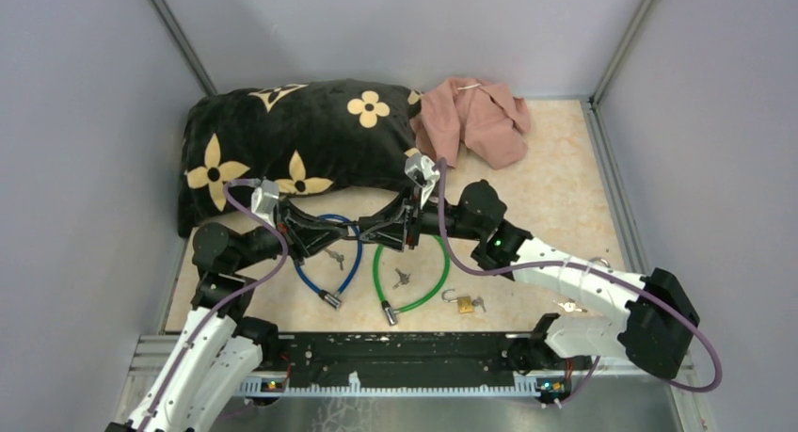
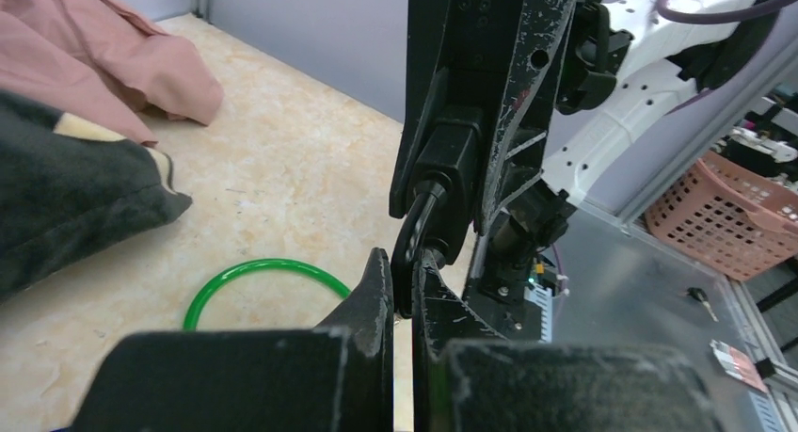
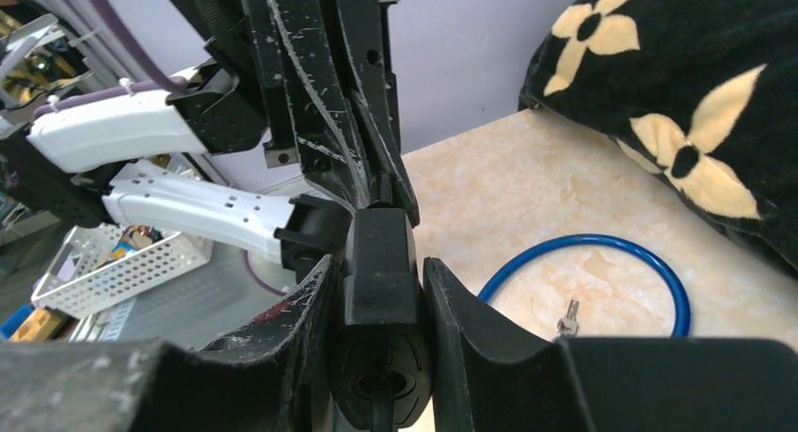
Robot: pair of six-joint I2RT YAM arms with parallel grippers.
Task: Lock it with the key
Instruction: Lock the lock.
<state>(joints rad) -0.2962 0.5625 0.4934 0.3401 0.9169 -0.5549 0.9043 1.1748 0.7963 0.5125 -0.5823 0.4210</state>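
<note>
black block-shaped plastic lock body [image 3: 379, 263] is off the table, clamped in right gripper [image 3: 379, 300]. thin black curved piece [image 2: 417, 230] runs from its end into left gripper [image 2: 403, 291], pinched; key or not, can't tell.

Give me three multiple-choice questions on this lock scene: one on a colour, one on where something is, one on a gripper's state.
1. What colour is the crumpled cloth beside the pillow?
A pink; B yellow; C white.
2. Where does the brass padlock lie?
A on the pillow; B on the table, right of the green cable; C under the cloth.
3. How is the right gripper?
A open and empty; B shut on the black lock body; C shut on the cloth.

Answers:
1 A, the top view shows it pink.
2 B, it sits on bare tabletop just past the cable's end.
3 B, the right wrist view shows both fingers pressed against the lock body.
</note>
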